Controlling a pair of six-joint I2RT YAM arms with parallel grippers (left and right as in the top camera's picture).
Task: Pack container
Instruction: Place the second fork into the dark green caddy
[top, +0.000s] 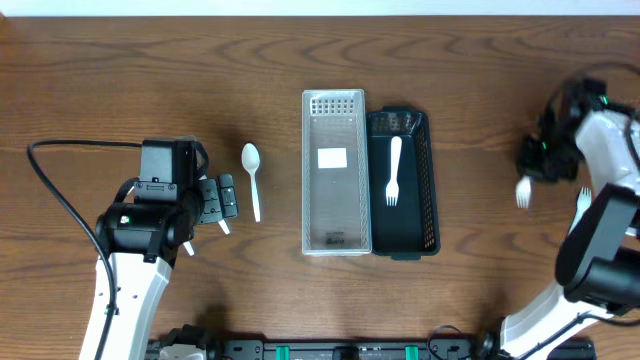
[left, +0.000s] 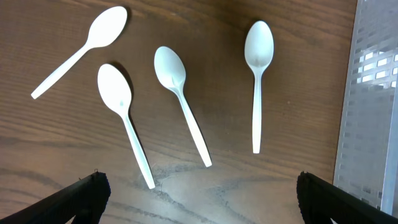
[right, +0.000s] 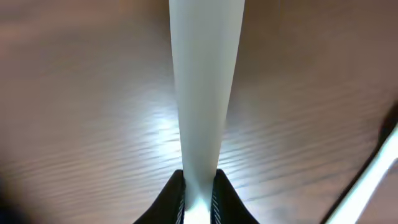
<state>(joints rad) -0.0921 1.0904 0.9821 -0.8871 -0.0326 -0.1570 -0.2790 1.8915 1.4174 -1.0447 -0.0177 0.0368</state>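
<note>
Here's the table (top: 480, 90), dark brown wood, grain showing plainly, a soft sheen where the light hits; the spoons (left: 180, 99) on it look like smooth white plastic, faintly glossy in the bowls; the clear tray (top: 310, 200) reads as translucent plastic, perforated at one end; the black container (top: 430, 200) is matt plastic; the fork (top: 393, 172) is white plastic again; over on the right wrist, the utensil (right: 202, 93) is smooth white plastic, satin rather than shiny; black fingers (right: 227, 205), matt.

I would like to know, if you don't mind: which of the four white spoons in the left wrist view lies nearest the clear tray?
The rightmost spoon, lying straight up and down beside the tray; the other three spoons lie farther left, slanted.
</note>
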